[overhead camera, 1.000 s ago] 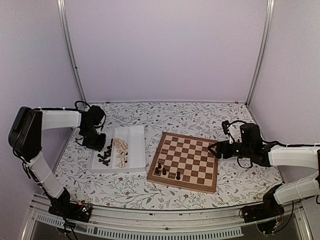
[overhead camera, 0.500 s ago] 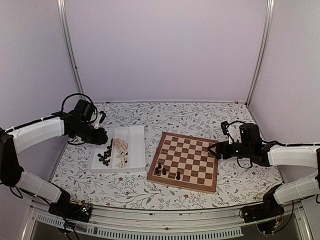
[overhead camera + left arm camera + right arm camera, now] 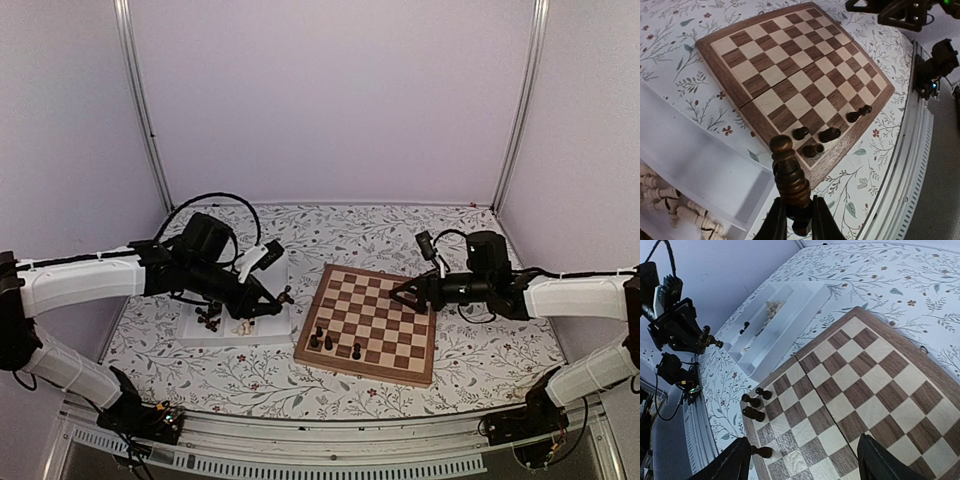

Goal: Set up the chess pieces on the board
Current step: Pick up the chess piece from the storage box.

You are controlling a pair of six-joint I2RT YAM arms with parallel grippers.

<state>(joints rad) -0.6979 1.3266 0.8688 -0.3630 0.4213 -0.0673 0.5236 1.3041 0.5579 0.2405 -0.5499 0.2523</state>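
Dark chess piece [image 3: 789, 175] is pinched by one end between the fingers of the left gripper [image 3: 794, 220], held off the surface over the edge of the white tray [image 3: 700, 165] beside the board [image 3: 790, 75]. Four dark pieces [image 3: 814, 149] stand near the board's front edge. The right gripper [image 3: 807, 465] hangs spread and empty over the board's right part.

The dark piece [image 3: 789, 175] is glossy wood, the board [image 3: 790, 70] smooth wood.
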